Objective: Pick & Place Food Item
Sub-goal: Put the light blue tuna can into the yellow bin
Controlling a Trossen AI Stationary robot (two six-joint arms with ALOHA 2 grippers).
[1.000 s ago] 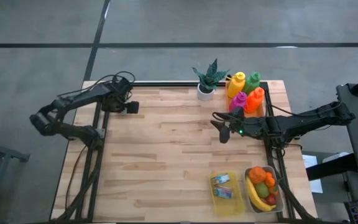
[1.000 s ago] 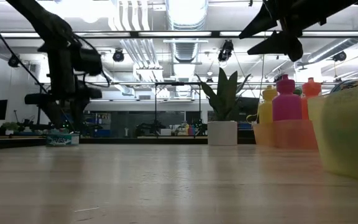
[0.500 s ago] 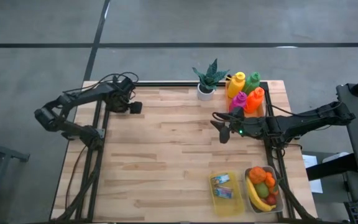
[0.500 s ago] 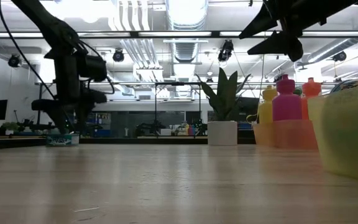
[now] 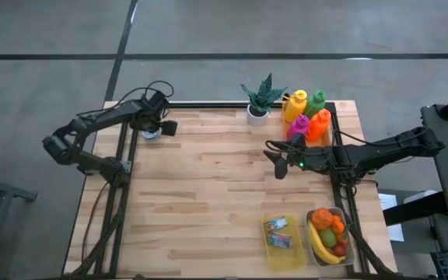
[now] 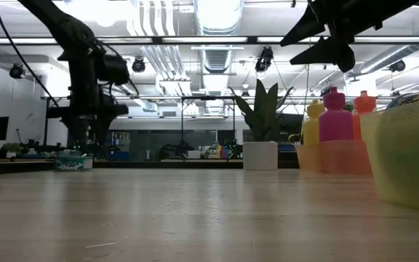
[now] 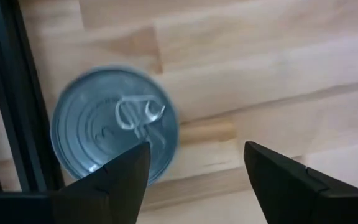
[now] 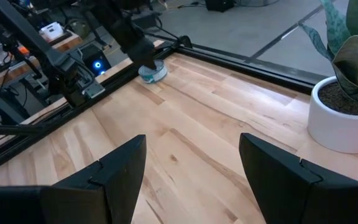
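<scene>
Flat pull-tab can (image 7: 115, 126) sits at table's (image 5: 208, 194) 10 o'clock corner by the rail. My left gripper (image 7: 194, 180) hangs over it, jaws half-spread, empty, lining up a top-down grab. Right gripper (image 8: 191, 165) waits open mid-table, 3 o'clock side.

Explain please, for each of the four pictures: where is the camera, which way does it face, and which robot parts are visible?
High: above, facing straight down on the table; both arms show.
Low: at tabletop height, facing level across; left gripper above the can, right gripper overhead.
Left wrist: on the left arm, facing down at the can; own open fingers show.
Right wrist: on the right arm, facing across the table; own open fingers show.
Shared: right wrist and high both show the plant.
</scene>
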